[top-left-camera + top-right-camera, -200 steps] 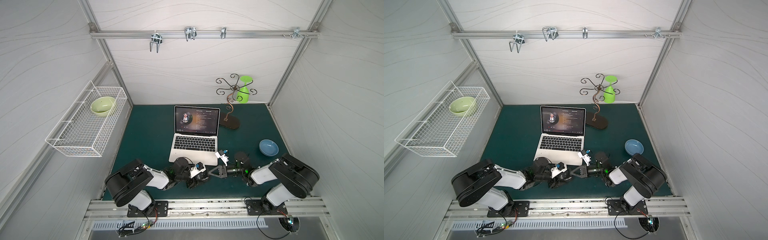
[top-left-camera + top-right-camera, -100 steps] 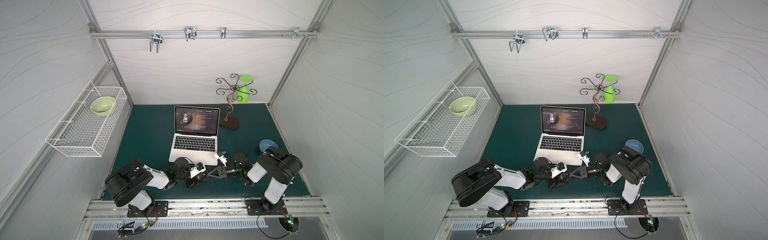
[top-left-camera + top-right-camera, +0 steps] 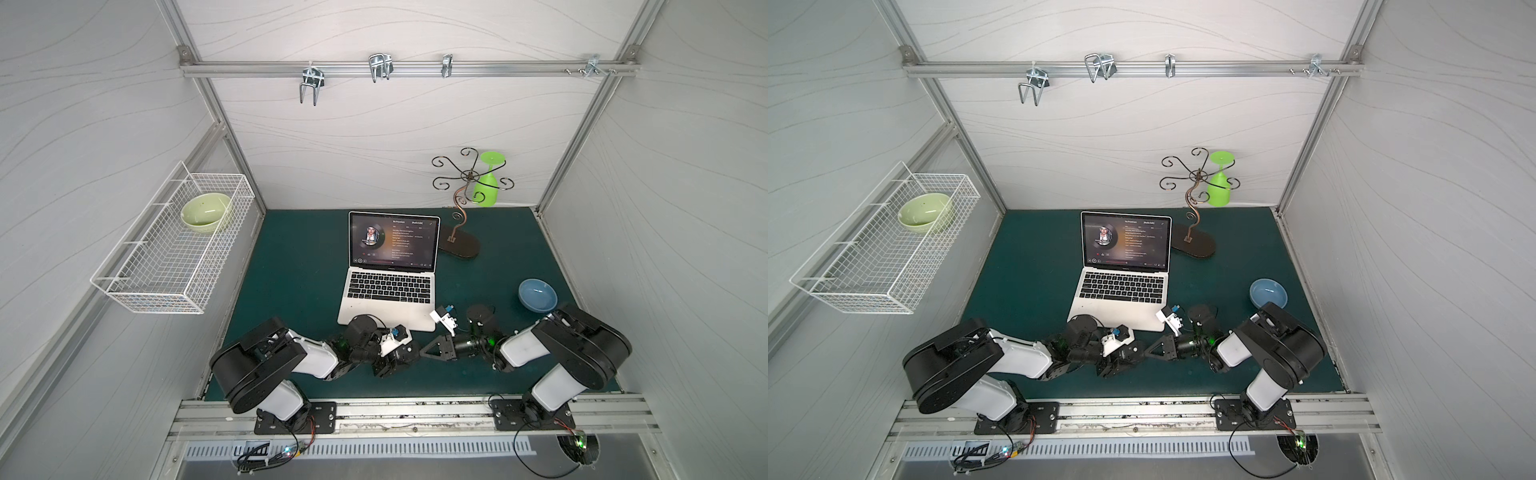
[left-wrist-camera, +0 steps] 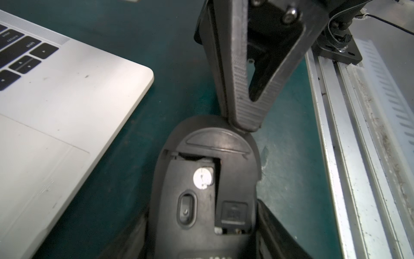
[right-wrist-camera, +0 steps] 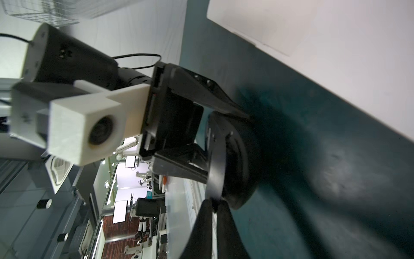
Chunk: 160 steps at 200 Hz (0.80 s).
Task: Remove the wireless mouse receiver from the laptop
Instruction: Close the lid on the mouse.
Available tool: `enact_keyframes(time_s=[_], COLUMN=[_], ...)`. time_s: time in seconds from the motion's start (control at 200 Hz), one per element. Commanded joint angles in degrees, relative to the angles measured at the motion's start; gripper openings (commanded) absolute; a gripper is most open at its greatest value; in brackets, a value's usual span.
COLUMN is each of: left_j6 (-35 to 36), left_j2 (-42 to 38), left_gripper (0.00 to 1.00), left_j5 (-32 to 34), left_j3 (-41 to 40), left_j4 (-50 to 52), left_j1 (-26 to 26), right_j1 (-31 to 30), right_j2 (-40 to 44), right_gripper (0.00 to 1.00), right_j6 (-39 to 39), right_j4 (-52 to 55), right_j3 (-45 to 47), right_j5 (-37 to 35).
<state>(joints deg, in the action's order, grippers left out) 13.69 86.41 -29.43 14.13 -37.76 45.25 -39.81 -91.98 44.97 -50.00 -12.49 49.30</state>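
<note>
At the near side of the green mat, just in front of the laptop, I have both arms low and their grippers meeting. The laptop sits open in the middle of the mat, its base flat and its lit screen facing the arms. Its front corner shows beside the mouse in the left wrist view.

My left gripper is clamped across a black computer mouse, one finger on each flank, holding it belly up. The mouse's bottom compartment is open. The silver end of a battery shows inside, and a small black block sits in a slot next to it. Whether that block is the receiver I cannot tell.

My right gripper points at the mouse with its jaws drawn together, the tips meeting and touching the rim of the mouse's rounded end. I cannot tell whether anything is pinched between them.

A blue bowl stands on the mat near the right arm, well apart from the laptop.
</note>
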Motion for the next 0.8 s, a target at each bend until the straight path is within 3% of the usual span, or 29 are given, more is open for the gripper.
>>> enact_keyframes(time_s=[0.0,0.485,0.795], left_j6=[-0.6,-0.1,-0.7], left_j2=[-0.3,0.2,-1.1], left_gripper=[0.0,0.0,0.0], left_j5=[-0.8,-1.2,-2.7], left_j3=[1.6,2.0,0.6], left_j4=[-3.0,-2.4,-5.2], left_j1=[-0.4,-0.4,-0.4], right_j1=[0.2,-0.1,-2.4], right_j2=[0.8,6.0,1.6], right_gripper=[0.18,0.56,0.64], right_j6=[-2.2,-6.4,-6.3], right_j4=[8.3,19.3,17.0], right_j3=[-0.3,-4.4,-6.3], right_j5=[-2.2,-2.4,0.4])
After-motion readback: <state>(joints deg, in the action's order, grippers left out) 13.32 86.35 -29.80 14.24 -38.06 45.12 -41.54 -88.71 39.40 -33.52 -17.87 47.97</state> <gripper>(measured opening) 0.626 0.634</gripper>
